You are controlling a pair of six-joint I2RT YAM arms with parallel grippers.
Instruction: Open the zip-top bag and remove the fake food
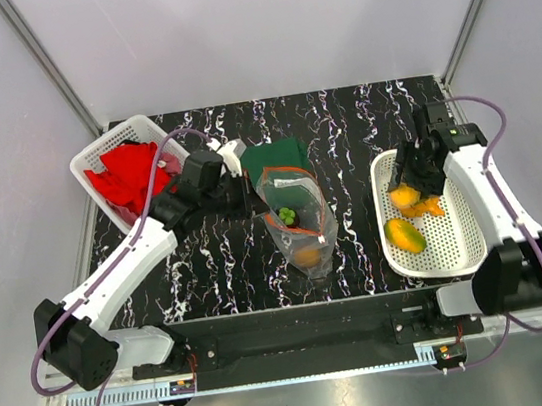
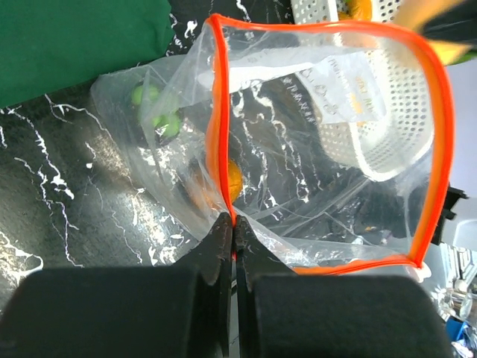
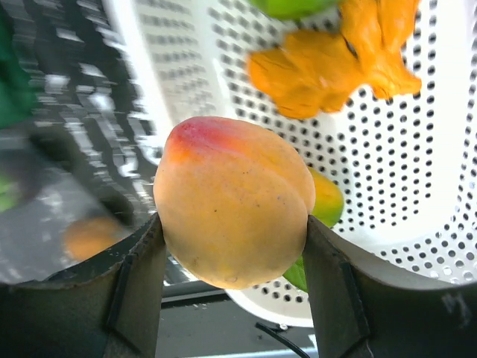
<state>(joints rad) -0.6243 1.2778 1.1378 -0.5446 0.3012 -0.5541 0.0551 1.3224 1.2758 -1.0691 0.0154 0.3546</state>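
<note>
Right end effector (image 3: 231,250) clasping smooth peach (image 3: 235,190), left end effector (image 2: 233,230) pinching crinkly bag (image 2: 328,142)

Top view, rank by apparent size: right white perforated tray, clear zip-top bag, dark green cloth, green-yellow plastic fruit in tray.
white perforated tray
clear zip-top bag
dark green cloth (partly under bag, so unsure)
green-yellow plastic fruit

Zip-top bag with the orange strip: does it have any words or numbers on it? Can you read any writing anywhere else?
On the zip-top bag, a pale printed patch: small print, too blurred to read.
On the peach and white basket: no writing shows.
No other words, numbers or signs can be read in any view.
</note>
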